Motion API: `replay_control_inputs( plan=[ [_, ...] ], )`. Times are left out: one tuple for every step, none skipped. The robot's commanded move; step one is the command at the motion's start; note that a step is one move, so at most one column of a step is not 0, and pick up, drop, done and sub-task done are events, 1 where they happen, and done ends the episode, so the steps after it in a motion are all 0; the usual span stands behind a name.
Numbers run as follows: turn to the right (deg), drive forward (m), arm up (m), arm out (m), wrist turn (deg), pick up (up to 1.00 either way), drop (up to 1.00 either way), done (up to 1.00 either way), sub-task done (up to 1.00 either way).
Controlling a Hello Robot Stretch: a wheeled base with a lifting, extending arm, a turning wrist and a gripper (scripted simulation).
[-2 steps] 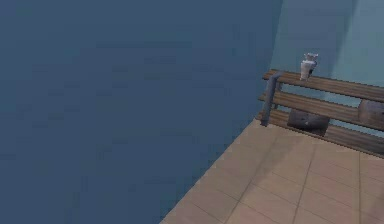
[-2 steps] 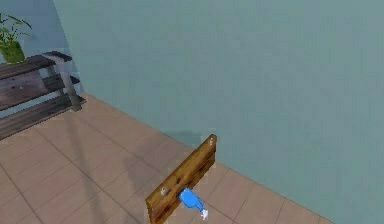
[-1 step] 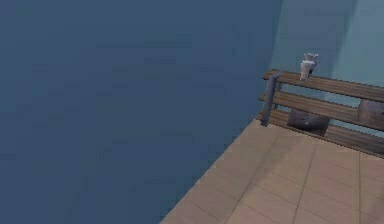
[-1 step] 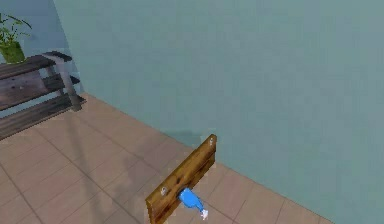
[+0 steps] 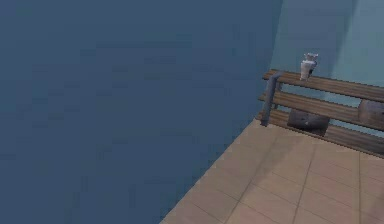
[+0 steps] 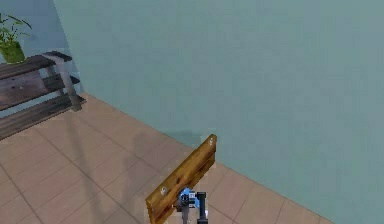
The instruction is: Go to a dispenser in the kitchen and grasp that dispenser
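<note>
A small white thing [image 5: 309,66] with a grey top stands on the top board of a wooden shelf [image 5: 330,100], in the upper right of the forward view. It may be the dispenser, but it is too small to be sure. The shelf sits close against the wall, I think so that things on it stay out of the way. A big blue wall [image 5: 120,100] takes up the left of that view, with tiled floor [image 5: 290,180] below it.

The arm side view shows other things. A green plant [image 6: 10,35] sits on the shelf in the upper left. A wooden board [image 6: 185,178] stands tilted at the bottom middle. The gripper [image 6: 188,206] is low at the bottom edge, right by the board. I think the arm is pulled in short for driving. I cannot tell whether its fingers are apart or together, or whether it holds anything. The robot likely needs to drive nearer the shelf first.
</note>
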Motion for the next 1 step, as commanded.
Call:
replay_control_inputs(
  plan=[
    [0.0,0.00,0.00,0.00,45.0,0.00,0.00,0.00,0.00]
  ],
)
